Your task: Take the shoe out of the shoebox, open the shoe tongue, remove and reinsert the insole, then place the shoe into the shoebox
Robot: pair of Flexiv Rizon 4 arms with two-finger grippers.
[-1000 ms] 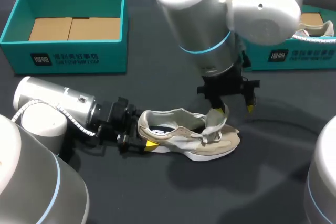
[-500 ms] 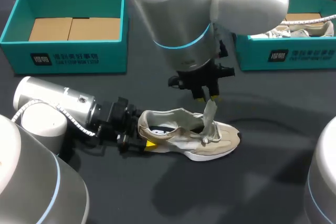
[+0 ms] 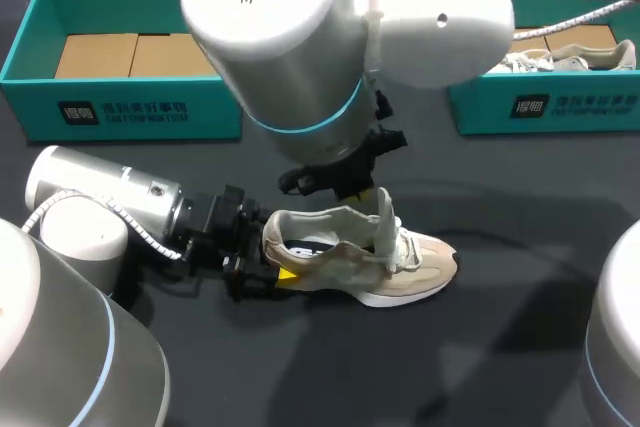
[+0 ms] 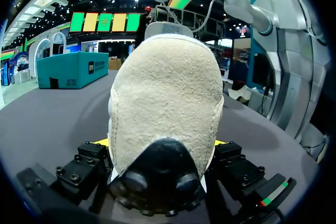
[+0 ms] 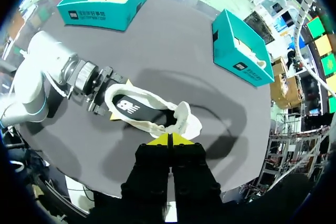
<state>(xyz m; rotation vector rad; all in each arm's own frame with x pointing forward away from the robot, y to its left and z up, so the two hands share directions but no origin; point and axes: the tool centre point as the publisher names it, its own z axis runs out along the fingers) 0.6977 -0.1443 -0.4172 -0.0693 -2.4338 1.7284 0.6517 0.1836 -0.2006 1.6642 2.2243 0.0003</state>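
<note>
One shoe on table, two shoeboxes. Left end effector grasps heel. Right end effector clenched, shifted left. Tongue now upright.

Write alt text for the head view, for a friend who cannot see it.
A beige sneaker lies on a dark table, its heel clamped by the left gripper, while the right gripper hangs over its upright tongue. Behind stand a teal left shoebox and a teal right shoebox holding another shoe.
</note>
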